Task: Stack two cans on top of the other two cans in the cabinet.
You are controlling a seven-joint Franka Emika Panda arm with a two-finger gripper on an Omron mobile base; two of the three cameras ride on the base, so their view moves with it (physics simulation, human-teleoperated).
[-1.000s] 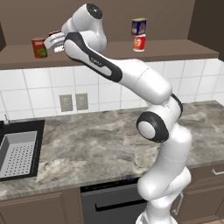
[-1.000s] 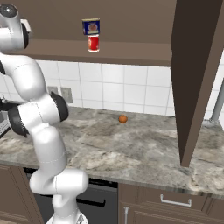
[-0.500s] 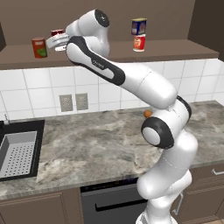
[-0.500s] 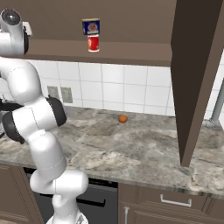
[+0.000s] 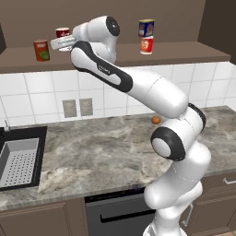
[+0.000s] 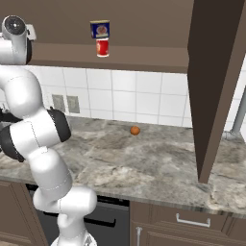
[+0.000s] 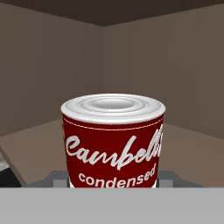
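Countertop: grey marbled stone counter (image 5: 92,156), a small orange fruit (image 5: 156,120) lying near the tiled back wall.
Sink: dark basin with a perforated insert (image 5: 18,162) at the near left.
Gripper: two-finger gripper (image 5: 62,40) up at the shelf; its jaws look clamped on the red-topped, white-bottomed soup can (image 7: 113,140), though the fingertips are mostly hidden.
Shelf: long dark-brown wooden cabinet ledge (image 5: 184,50).
Left of shelf: dull orange-red can with a green patch (image 5: 41,50), upright, just left of the held can.
Right of shelf: small dark blue can with a yellow label (image 5: 146,27) standing on the bright red can (image 5: 146,45).

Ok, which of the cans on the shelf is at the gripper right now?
The red-and-white soup can with the silver lid, between the gripper fingers. The dull red can stands alone to its left; the blue-on-red stack is far right.
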